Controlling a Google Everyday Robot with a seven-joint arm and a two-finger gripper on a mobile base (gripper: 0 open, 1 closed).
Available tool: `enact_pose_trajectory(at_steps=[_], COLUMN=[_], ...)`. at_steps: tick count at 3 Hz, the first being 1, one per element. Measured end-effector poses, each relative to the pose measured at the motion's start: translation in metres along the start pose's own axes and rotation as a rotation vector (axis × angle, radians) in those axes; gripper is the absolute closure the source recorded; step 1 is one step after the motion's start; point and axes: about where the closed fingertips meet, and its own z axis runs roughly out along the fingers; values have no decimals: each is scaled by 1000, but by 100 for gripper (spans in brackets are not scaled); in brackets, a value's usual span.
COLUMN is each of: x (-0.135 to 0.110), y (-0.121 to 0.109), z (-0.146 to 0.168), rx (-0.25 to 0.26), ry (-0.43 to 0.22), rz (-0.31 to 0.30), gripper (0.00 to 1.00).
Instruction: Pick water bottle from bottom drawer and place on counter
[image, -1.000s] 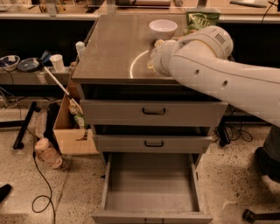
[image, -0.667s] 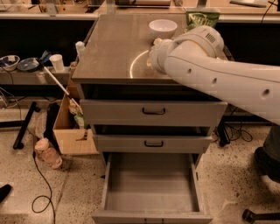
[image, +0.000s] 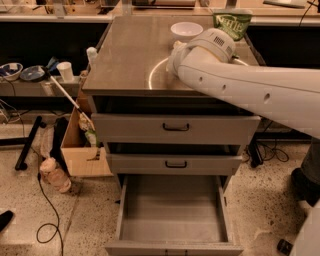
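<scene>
The water bottle is not showing itself clearly; if it is on the counter (image: 127, 50), the arm is hiding it. The bottom drawer (image: 172, 212) is standing pulled fully out beneath the cabinet, presenting its plain grey floor to the camera.

The white robot arm (image: 250, 92) is reaching in from the right across the counter's right half. The gripper (image: 175, 51) is sitting at its far end, low over the counter top near the middle. It is lying just beside the bright circular arc (image: 154, 75) and almost entirely behind the rounded wrist housing. It is nearly closed and just starting to open; whether it is holding anything cannot be told.

A white bowl (image: 186, 29) is resting on the counter just behind the wrist, and a green snack bag (image: 231, 21) is standing at the back right corner.

Below the counter, the top drawer (image: 175, 129) and the middle drawer (image: 175, 163) are sitting closed, each showing a black handle.

A white-capped bottle (image: 91, 54) is standing beside the cabinet's left edge. A paper cup (image: 65, 71) and two small bowls (image: 11, 70) are sitting on the side shelf. On the floor, a cardboard box (image: 86, 159) is leaning against the cabinet, a pinkish bottle (image: 55, 175) is lying near it, and a black cable (image: 47, 220) is trailing across the speckled floor.
</scene>
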Motion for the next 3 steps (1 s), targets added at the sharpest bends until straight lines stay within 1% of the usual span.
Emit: enact_pose_trajectory(at_steps=[2, 3], x=[0, -3], y=[0, -5], z=[0, -1], rx=[0, -1], ry=[0, 9], rz=[0, -10], gripper=[52, 29])
